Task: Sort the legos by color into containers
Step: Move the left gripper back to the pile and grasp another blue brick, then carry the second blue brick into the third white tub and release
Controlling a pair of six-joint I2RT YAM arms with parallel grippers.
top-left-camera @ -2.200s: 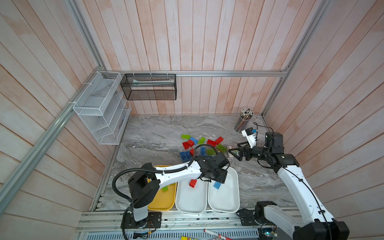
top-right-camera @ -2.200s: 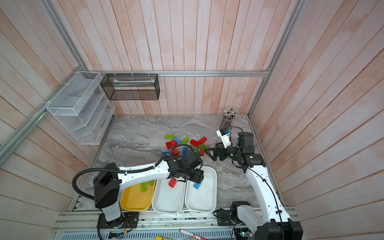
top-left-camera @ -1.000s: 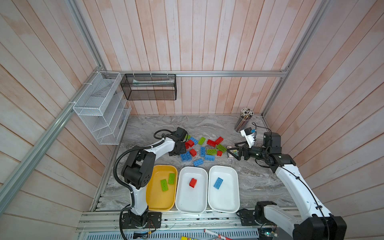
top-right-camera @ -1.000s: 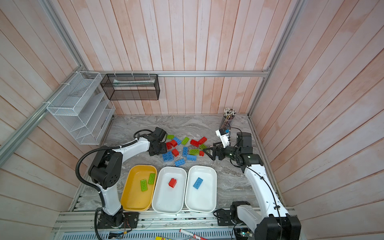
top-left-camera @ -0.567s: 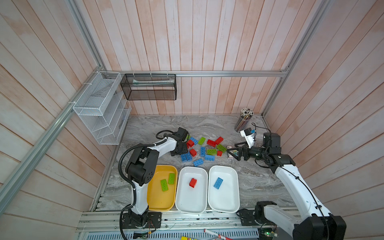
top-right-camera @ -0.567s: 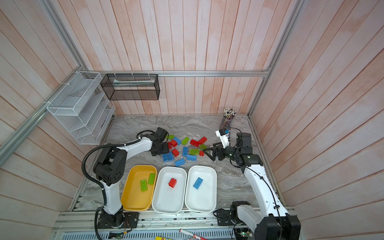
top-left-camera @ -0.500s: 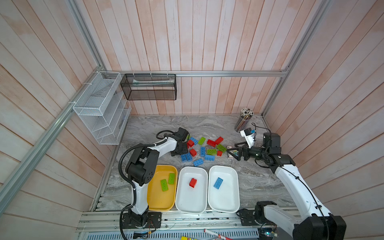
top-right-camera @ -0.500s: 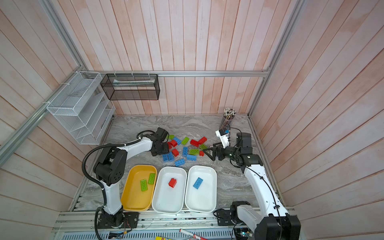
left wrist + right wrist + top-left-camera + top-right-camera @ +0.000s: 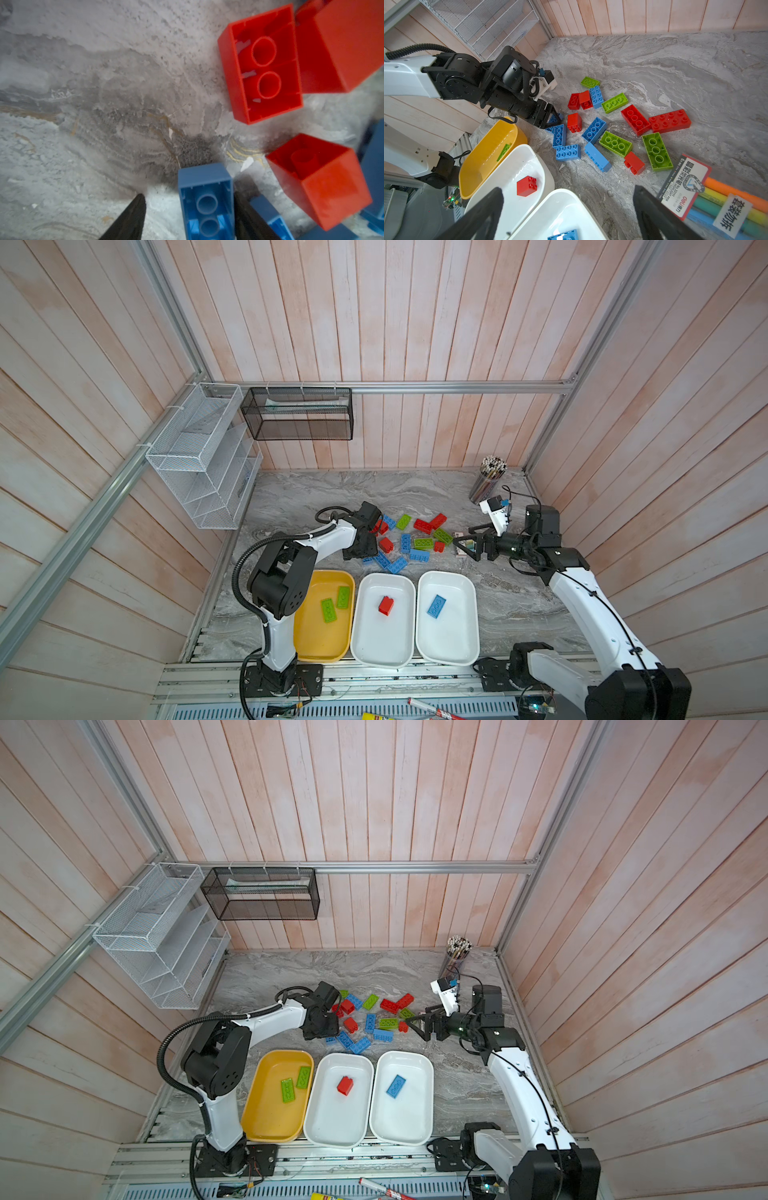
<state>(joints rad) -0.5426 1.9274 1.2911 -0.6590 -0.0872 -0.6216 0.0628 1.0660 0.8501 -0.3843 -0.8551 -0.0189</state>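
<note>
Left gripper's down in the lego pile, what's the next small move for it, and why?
I'd close the left gripper fully. In the left wrist view its fingers straddle a blue lego lying upside down: one finger looks against it, the other shows a gap of bare table. Once pinched, it likely belongs in the white tray holding the other blue piece.

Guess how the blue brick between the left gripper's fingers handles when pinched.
Blue brick: probably rigid, a hollow moulded shell with inner tubes; likely light too. One left gripper finger stands off it, so it may skid sideways.
</note>
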